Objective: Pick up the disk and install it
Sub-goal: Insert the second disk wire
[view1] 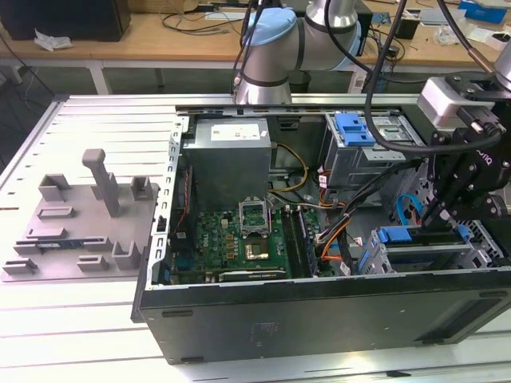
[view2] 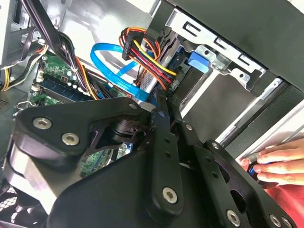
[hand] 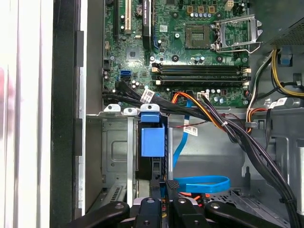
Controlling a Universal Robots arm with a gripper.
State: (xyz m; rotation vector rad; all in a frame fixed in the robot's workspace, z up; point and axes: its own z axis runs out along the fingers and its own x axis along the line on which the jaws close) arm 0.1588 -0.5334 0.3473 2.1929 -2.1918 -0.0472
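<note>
One gripper (hand: pixel 163 186) hangs over the open computer case (view1: pixel 319 315), fingers drawn narrow, tips against the disk (hand: pixel 152 141), which we see standing on edge in the drive cage (hand: pixel 116 147) beside the case's side wall.

Nearest the matt black metal pincer (hand: pixel 161 209) sat a glossy blue plastic latch (hand: pixel 152 141) on dull grey sheet-metal cage (hand: pixel 116 156).

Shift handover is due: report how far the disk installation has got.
Done: pickup looks finished; the gripper is at the drive cage inside the computer case, away from the grey fixture. In hand: what seems the disk stands in that cage. Left: whether it is seated cannot be told.
</note>
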